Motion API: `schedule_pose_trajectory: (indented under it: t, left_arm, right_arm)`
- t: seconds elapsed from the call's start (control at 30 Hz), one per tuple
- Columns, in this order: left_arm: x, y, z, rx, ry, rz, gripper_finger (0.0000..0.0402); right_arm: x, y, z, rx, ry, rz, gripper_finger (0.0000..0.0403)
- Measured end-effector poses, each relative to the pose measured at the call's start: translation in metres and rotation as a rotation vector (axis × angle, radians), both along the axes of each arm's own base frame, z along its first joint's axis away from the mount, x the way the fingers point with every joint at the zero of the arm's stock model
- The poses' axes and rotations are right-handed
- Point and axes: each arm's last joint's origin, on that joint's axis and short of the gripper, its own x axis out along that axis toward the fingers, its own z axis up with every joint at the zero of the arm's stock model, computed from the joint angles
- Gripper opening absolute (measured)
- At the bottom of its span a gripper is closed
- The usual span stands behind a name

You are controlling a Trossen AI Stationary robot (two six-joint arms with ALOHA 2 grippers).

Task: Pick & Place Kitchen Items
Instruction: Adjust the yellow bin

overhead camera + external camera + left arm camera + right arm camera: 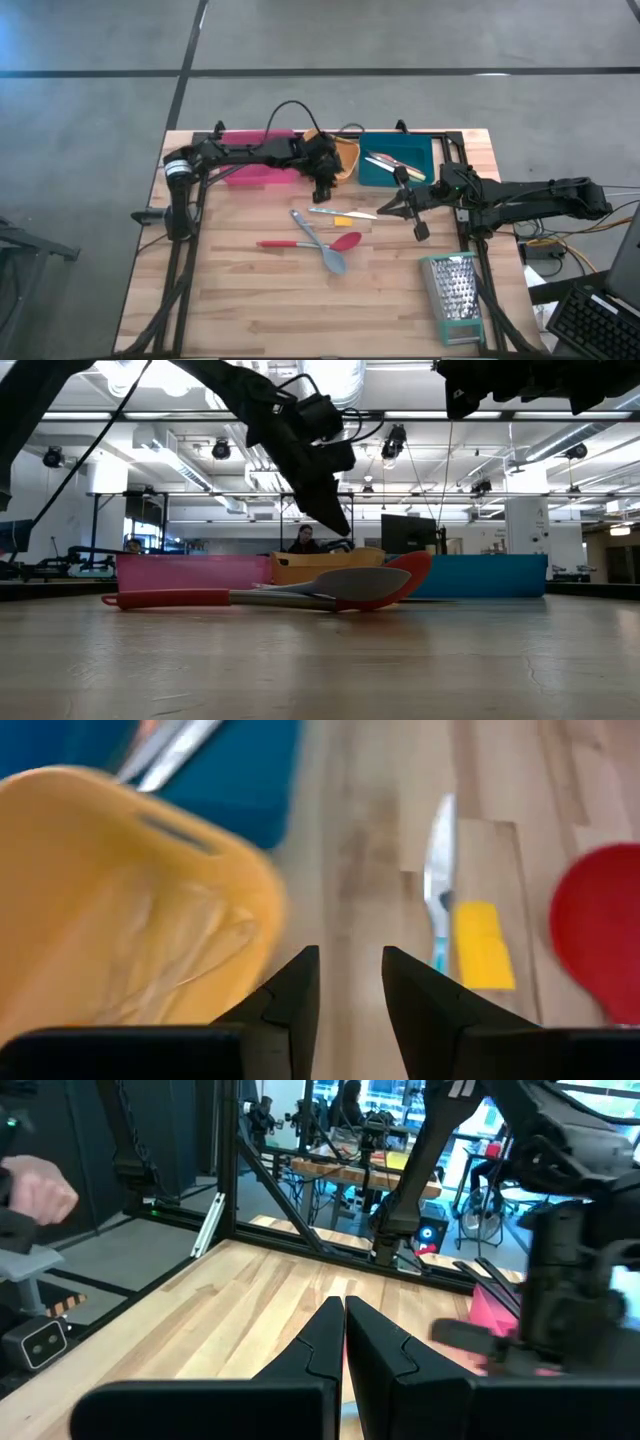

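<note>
The left end effector hangs partly open and empty above the counter, beside the orange bin. The right end effector is closed on nothing, raised near the teal bin. A red spatula, grey spoon and small yellow piece lie mid-counter.

Three bins are standing in a row along the table's far edge: one bin on the left, the middle bin beside it, the third bin on the right with utensils lying in it. Just in front of the middle bin a knife-like tool is lying beside a small flat block. Nearer the centre, a spatula and a spoon are lying crossed, touching. The grater is sitting at the near right corner, well apart from them.
</note>
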Motion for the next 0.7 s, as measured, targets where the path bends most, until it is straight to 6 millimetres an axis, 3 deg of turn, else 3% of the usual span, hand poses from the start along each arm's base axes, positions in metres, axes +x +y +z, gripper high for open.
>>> schedule_pose_trajectory:
  t: [0.13, 0.37, 0.57, 0.7]
  left_arm:
    - [0.005, -0.013, -0.001, 0.030, 0.002, -0.045, 0.0107]
    - [0.009, -0.009, -0.007, 0.039, -0.032, -0.038, 0.0092]
    - [0.018, -0.006, -0.036, 0.009, 0.030, -0.043, 0.0083]
    - [0.023, 0.004, -0.045, 0.042, 0.028, -0.006, 0.0084]
  right_arm:
    - [0.000, 0.000, 0.000, 0.001, 0.000, 0.000, 0.0008]
    - [0.000, 0.000, 0.000, 0.001, -0.003, 0.000, 0.0008]
    - [0.000, 0.000, 0.000, -0.003, -0.005, 0.001, 0.0008]
    - [0.000, 0.000, 0.000, -0.003, -0.005, 0.001, 0.0008]
